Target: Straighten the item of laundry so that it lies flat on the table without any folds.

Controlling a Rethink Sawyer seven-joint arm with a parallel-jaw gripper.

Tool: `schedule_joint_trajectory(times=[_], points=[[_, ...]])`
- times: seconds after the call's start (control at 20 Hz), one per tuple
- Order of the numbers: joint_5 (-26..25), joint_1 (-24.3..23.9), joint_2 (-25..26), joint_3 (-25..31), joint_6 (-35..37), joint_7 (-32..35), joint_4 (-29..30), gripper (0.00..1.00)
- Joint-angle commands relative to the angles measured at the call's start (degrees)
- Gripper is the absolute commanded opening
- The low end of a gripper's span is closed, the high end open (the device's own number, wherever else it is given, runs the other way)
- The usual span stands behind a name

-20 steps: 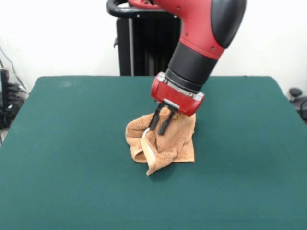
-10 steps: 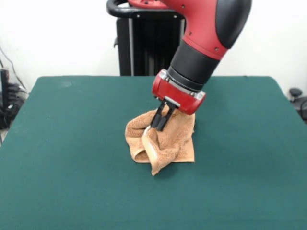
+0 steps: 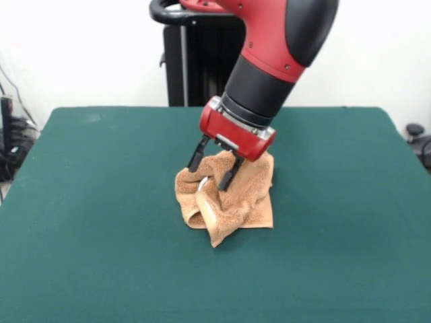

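Note:
The tan terry towel (image 3: 236, 205) lies crumpled in a bunched heap near the middle of the dark green table (image 3: 101, 222), with folds and a pale border band showing at its front. My gripper (image 3: 211, 169) hangs tilted over the heap's upper left part. Its two black fingers (image 3: 196, 159) are spread apart, with a raised fold of towel between them. The fingers touch or nearly touch the cloth but do not pinch it.
The red and black arm comes down from the top centre. The black pedestal (image 3: 202, 60) stands behind the table's far edge. Dark items (image 3: 10, 141) sit beyond the left edge, and another dark object (image 3: 419, 138) beyond the right edge.
The gripper was shut on a fold of the towel; it has opened and shifted left. The towel's front fold has settled slightly.

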Motion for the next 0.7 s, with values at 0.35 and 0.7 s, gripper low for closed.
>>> schedule_joint_trajectory(times=[0.35, 0.7], points=[[-0.1, -4.1, -1.3, 13.5, 2.4, 11.4, 2.2, 1.00], [-0.8, -9.2, -2.2, 21.4, -2.5, 10.0, 5.0, 1.00]])
